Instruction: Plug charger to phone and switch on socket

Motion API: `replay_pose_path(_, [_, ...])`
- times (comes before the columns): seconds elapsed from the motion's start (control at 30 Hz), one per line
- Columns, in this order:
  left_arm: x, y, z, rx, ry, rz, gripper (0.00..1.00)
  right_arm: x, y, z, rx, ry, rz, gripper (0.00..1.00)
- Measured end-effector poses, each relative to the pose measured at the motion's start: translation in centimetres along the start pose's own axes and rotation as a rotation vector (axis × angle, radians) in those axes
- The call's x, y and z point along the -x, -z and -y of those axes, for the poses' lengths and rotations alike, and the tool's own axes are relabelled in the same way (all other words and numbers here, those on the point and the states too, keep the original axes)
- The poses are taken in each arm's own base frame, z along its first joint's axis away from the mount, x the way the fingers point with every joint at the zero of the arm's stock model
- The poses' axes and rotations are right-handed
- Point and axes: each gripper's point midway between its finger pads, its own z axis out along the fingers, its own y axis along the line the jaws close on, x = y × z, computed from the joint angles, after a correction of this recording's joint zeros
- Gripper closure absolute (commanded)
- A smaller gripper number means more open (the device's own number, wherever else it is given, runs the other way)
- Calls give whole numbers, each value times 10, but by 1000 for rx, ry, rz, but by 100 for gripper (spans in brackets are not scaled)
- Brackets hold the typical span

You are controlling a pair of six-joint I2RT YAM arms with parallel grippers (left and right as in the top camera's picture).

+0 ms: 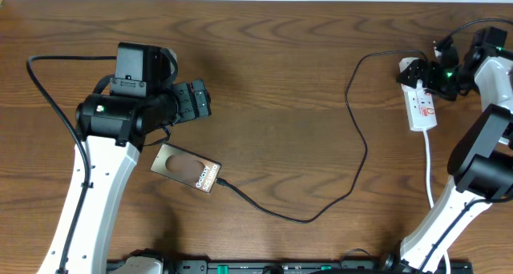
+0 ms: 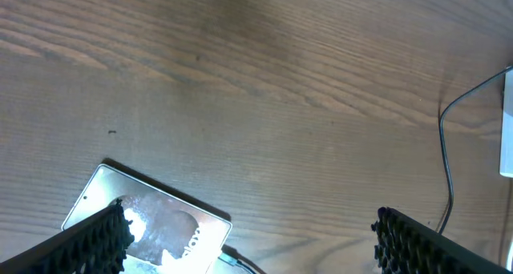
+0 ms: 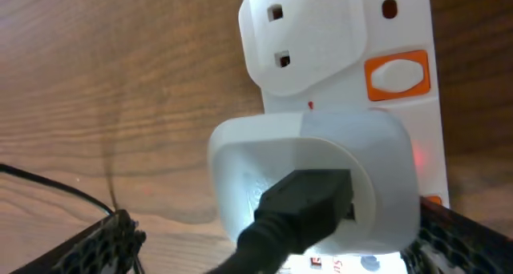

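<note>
The switch [image 3: 434,201] beside the charger [image 3: 313,186] on the socket [image 3: 401,26] was best pressed squarely; left fingers [image 2: 88,242] and right fingers [image 3: 104,242] were spread, nothing held.

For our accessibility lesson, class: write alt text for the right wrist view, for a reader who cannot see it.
A white charger plug sits in a white power strip on a wooden table, a black cable leaving its face. Beside it are an unused outlet and an orange switch; the open right gripper frames the bottom corners with dark fingers.
</note>
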Motion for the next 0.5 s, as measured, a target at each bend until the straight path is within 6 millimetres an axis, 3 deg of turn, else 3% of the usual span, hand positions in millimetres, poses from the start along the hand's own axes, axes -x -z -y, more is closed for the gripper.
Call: replay_pose_path(0.5, [0,0,0,0,0,0,5,-3,1,6,-47,-55,-14,1])
